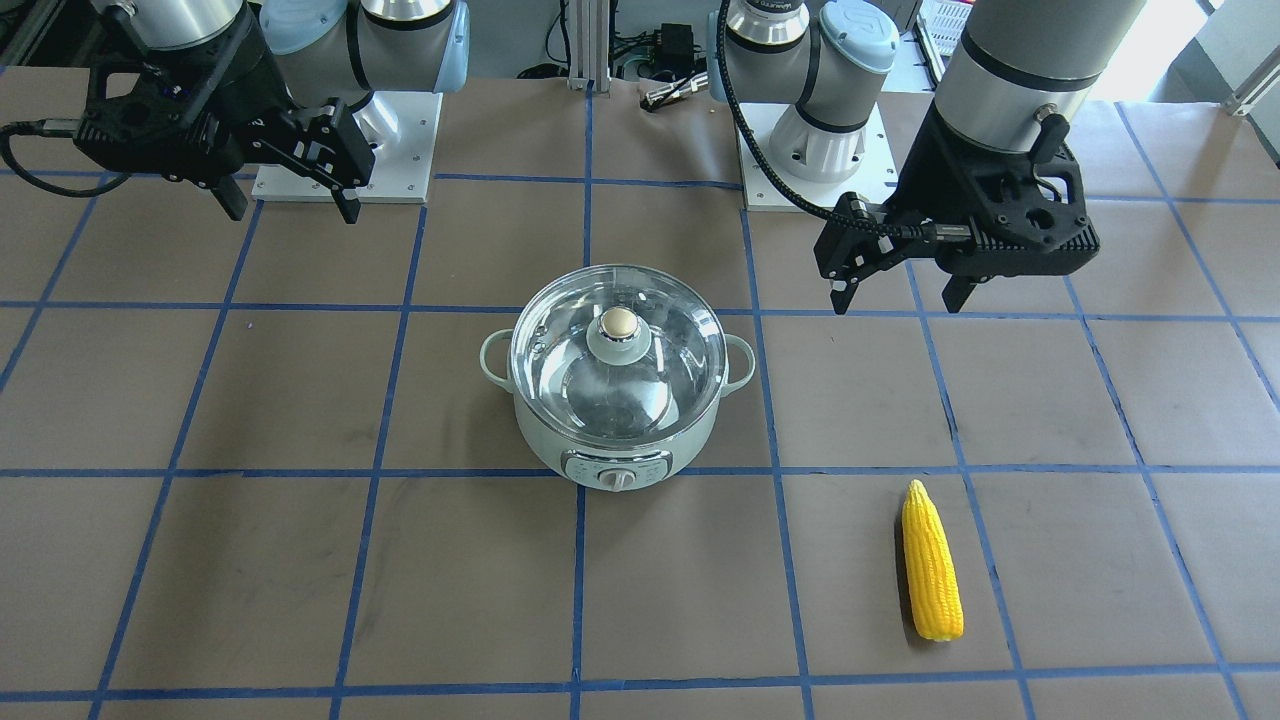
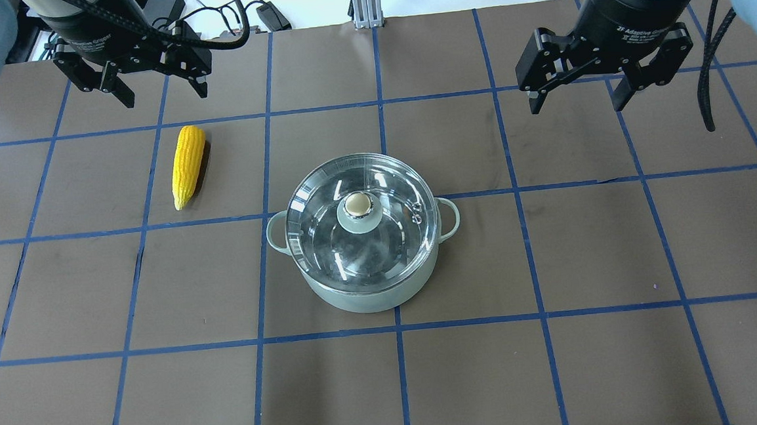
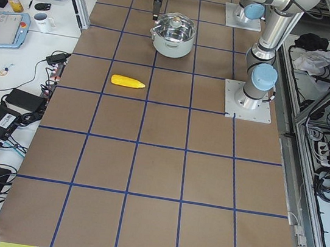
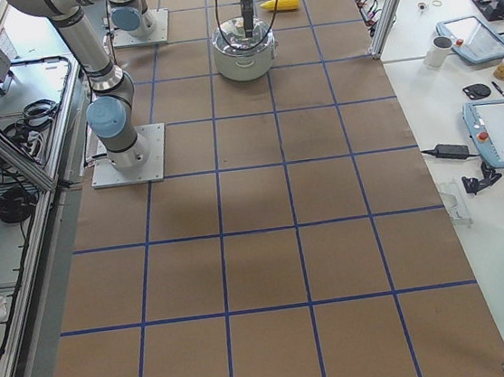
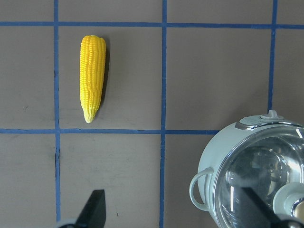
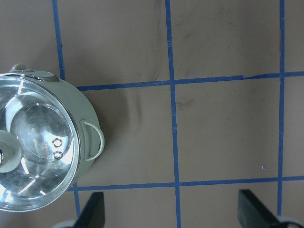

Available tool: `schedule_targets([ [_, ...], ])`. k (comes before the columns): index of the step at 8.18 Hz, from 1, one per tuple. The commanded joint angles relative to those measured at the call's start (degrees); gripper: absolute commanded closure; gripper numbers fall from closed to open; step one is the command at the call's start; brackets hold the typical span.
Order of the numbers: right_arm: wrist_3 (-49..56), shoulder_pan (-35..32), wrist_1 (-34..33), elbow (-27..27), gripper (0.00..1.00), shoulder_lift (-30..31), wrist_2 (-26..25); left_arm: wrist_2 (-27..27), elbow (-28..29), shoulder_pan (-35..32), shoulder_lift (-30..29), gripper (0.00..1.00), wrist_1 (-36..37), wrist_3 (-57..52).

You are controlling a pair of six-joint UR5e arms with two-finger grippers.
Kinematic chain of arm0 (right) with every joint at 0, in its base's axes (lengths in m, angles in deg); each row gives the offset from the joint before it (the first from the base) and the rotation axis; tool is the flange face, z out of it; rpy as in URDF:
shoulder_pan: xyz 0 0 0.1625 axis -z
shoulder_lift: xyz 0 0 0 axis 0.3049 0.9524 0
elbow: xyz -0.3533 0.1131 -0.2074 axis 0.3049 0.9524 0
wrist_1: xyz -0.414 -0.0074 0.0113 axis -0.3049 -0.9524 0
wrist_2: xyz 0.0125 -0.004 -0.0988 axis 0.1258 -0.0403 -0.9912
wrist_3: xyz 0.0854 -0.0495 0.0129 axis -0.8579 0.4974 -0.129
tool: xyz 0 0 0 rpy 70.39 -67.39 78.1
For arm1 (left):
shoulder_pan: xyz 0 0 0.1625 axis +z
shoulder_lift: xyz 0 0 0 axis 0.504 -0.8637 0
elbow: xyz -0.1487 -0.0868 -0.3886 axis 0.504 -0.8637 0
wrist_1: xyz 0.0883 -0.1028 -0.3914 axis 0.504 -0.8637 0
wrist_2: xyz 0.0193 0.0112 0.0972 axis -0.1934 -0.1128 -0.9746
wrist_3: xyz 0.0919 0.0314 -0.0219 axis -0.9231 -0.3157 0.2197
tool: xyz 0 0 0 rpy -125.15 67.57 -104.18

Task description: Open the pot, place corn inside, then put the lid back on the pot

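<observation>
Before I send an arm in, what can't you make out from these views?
- Pot knob panel: hidden by its body in overhead; knob setting too small in front view.
- Lid: cut off by the right wrist frame's left edge.
- Pot's contents: glare on the glass.
- Corn: tiny in the right side view.

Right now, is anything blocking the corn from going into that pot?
Yes: the lid sits closed on the pot, covering its opening. The bare table between the corn and the pot holds nothing. Both end effectors, left and right, hang open, holding nothing.
</observation>
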Motion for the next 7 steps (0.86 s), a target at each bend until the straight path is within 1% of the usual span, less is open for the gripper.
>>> schedule_targets([
  [1,0.08,0.0,-0.01,0.0,0.0,0.0,-0.16,-0.03,0.0,0.0,0.42,0.0,-0.2,-0.06],
  [3,-1.32,-0.17,-0.1,0.09,0.0,-0.43,0.27,0.67,0.09,0.35,-0.1,0.0,-0.03,-2.5],
  [4,-3.06,-0.44,-0.1,0.87,0.0,-1.83,0.19,0.15,0.17,1.13,-0.37,0.0,0.5,-6.01],
  [5,-6.65,-2.18,-0.19,2.62,0.0,-3.5,0.19,-0.03,0.44,2.45,-0.72,0.0,0.76,-13.0],
  [6,-11.47,-6.2,-1.5,4.29,0.0,-6.21,0.19,0.05,0.09,5.59,-1.68,0.0,2.86,-16.99],
  [7,-17.09,-11.63,-5.77,4.65,0.0,-9.37,0.1,0.06,0.17,8.84,-3.26,0.0,3.57,-18.33],
])
